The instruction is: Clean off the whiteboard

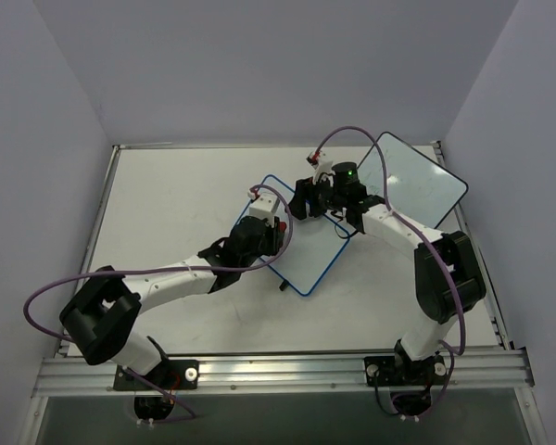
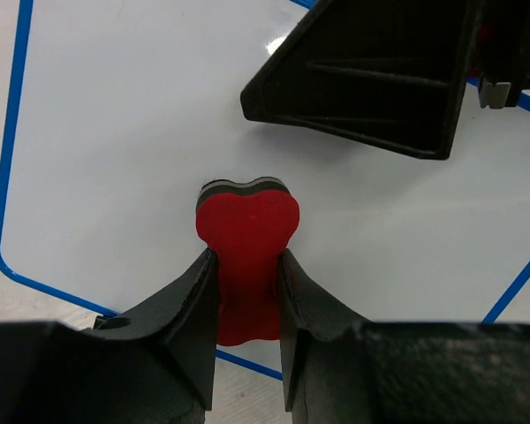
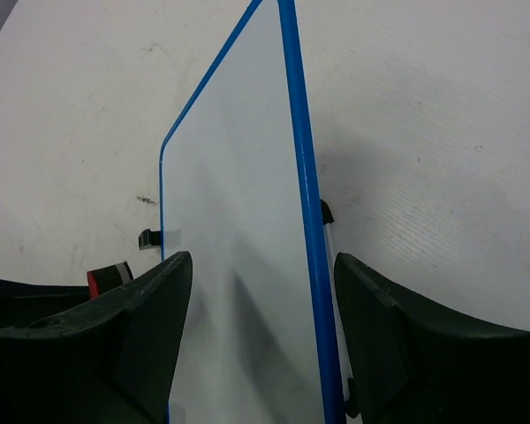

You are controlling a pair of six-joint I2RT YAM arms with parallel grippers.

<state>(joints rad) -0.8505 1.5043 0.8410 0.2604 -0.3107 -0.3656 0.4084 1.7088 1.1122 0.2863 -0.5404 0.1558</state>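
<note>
Whiteboard (image 1: 306, 261): a rectangular board with rounded corners, set at an angle in the middle of the surface, between the two arms.
Board face (image 2: 115, 132): smooth, glossy white, with soft reflections; no marks are visible on the part in view.
Board rim (image 3: 302, 203): a thin, bright blue band around the edge.
Board feet (image 3: 325, 212): small black tabs stick out from under the rim, which throws a narrow shadow beside it.
Eraser (image 2: 247, 221): a matte red pad, lobed like a heart, with thin grey and dark layers along its far edge. It is on the board face, near the board's near edge.
Left gripper (image 2: 246, 258): its black, matte fingers are clenched on the waist of the eraser, one on each side.
Right gripper (image 3: 261, 265): it is at the board's far right edge, with its fingers spread apart. One finger is over the white face and the other is beyond the blue rim, and there is a gap on both sides.
Right fingers (image 2: 371, 88): in the left wrist view they appear as a black, ribbed wedge over the far part of the board.
Second board (image 1: 417, 181): white with a thin dark rim, at the far right corner of the surface, apart from the blue-rimmed one.
Surface (image 1: 167, 204): white and flat, with a fine grain up close and a few faint scuffs.
Rail (image 1: 278, 373): a ribbed metal strip along the near edge that carries both arm bases.
Cables (image 1: 37, 315): purple loops on each arm.
Walls (image 1: 259, 65): plain, pale grey-lavender panels on three sides.
</note>
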